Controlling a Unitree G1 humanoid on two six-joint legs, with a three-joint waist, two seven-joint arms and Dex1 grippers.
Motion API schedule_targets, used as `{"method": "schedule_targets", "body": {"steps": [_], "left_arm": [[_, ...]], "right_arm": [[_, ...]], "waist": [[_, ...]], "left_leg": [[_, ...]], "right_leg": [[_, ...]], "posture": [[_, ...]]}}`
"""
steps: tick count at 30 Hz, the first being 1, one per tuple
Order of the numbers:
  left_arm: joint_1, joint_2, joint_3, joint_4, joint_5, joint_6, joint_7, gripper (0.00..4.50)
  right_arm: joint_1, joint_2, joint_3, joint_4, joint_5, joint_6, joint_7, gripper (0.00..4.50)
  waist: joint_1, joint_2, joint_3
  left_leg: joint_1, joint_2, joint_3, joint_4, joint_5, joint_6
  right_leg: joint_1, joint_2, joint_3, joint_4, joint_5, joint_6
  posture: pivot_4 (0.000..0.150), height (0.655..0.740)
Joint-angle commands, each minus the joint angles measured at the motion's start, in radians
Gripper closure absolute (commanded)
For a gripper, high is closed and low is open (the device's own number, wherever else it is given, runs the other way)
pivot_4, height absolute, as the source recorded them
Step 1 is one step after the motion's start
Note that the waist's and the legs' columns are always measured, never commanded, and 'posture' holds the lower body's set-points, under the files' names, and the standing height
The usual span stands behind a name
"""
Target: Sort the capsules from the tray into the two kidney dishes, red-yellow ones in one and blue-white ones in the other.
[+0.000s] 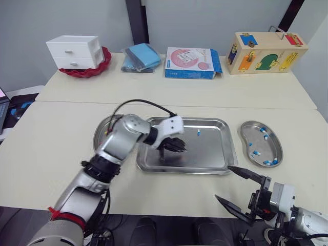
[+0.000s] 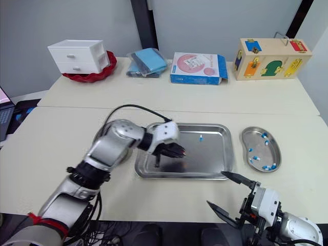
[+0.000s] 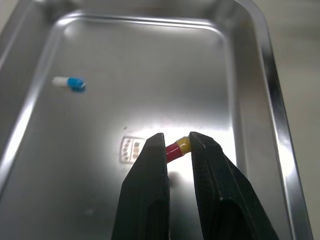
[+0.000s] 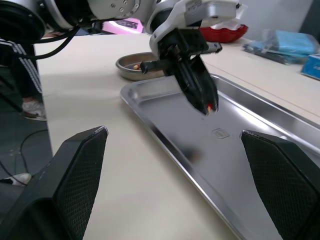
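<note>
Pale desk [image 1: 61, 128], steel tray [image 1: 215, 154] at centre. Over it, a red-yellow capsule [image 3: 178, 146] is pinched by the left tool [image 1: 174, 145], fingers narrow on it, well above the tray floor. One blue-white capsule [image 1: 199, 132] lies loose further back. To the right, the right kidney dish [image 1: 274, 138] holds several blue-white ones; the left kidney dish [image 1: 100, 130] sits beside the tray's other end. Near edge: the right tool [image 1: 223, 182] is spread wide, holding nothing, off the tray's right corner.
</note>
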Motion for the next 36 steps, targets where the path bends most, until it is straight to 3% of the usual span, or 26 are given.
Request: {"method": "schedule_targets", "body": {"steps": [1,6,16,24,36], "left_arm": [[0.043,0.07,0.091,-0.108,-0.036,0.094,0.047,4.16],[0.11,0.203,0.213,-0.192,-0.075,0.191,0.098,4.16],[0.19,0.398,0.384,-0.155,-0.083,0.26,0.224,4.16],[0.221,0.406,0.378,-0.1,-0.078,0.238,0.304,4.16],[0.224,0.412,0.357,-0.107,-0.101,0.234,0.308,4.16]], "right_arm": [[-0.019,-0.027,0.023,0.003,0.027,-0.031,0.061,0.0],[-0.069,-0.025,0.038,0.045,0.067,-0.051,0.101,0.0],[-0.108,-0.003,0.047,0.106,0.09,-0.082,0.127,0.0],[-0.13,-0.012,0.052,0.109,0.095,-0.071,0.136,0.0],[-0.129,-0.016,0.046,0.108,0.094,-0.063,0.121,0.0]], "waist": [[-0.001,0.0,0.0],[0.0,0.0,0.0],[0.002,0.0,0.0],[0.002,0.0,0.0],[0.002,0.0,0.0]], "left_leg": [[0.0,0.0,0.0,0.0,0.0,0.0],[0.0,0.0,0.0,0.0,0.0,0.0],[0.0,0.001,0.0,0.0,0.0,0.0],[0.0,0.001,0.0,0.0,0.0,0.0],[0.0,0.0,0.0,0.0,0.0,0.0]], "right_leg": [[0.0,0.0,0.0,0.0,0.0,0.0],[0.0,0.0,0.0,0.001,0.0,0.0],[-0.001,0.0,0.0,0.001,0.0,0.0],[-0.001,0.0,0.0,0.002,0.0,0.0],[-0.001,0.0,0.0,0.002,0.0,0.0]], "posture": [[0.15,0.74],[0.15,0.74],[0.15,0.74],[0.15,0.74],[0.15,0.74]]}}
